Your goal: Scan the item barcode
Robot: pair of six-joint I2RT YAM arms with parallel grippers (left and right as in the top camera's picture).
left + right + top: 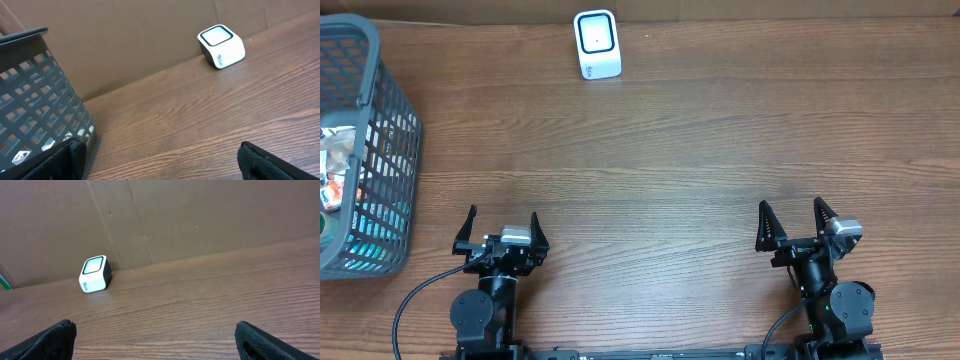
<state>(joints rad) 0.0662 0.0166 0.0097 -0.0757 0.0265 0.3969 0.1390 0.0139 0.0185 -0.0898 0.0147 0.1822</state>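
Both arms sit at the near edge of the table (650,170). The left end effector (502,222) has its jaws spread wide with nothing between them. The right end effector (790,212) is the same, wide and empty.

The items (334,160) are in the grey mesh basket (398,150) at the far left of the table, close beside the left arm. I can only make out a jumble of white, red and green packaging through the mesh. The pile is cut off by the left frame edge, so there's no count, no labels and no readable barcode.

The scanner (597,44) is a white box with a dark-framed window, upright at the far edge, centre-left, just in front of the cardboard backdrop (200,215). It's well clear of the basket.

The left wrist view shows only the basket's outer wall (contents hidden from that angle, a couple of pale glints behind the mesh), with the scanner up right. Only the black fingertips (270,162) poke into the bottom corners of both wrist views. The right wrist sees the scanner at left but not the basket.
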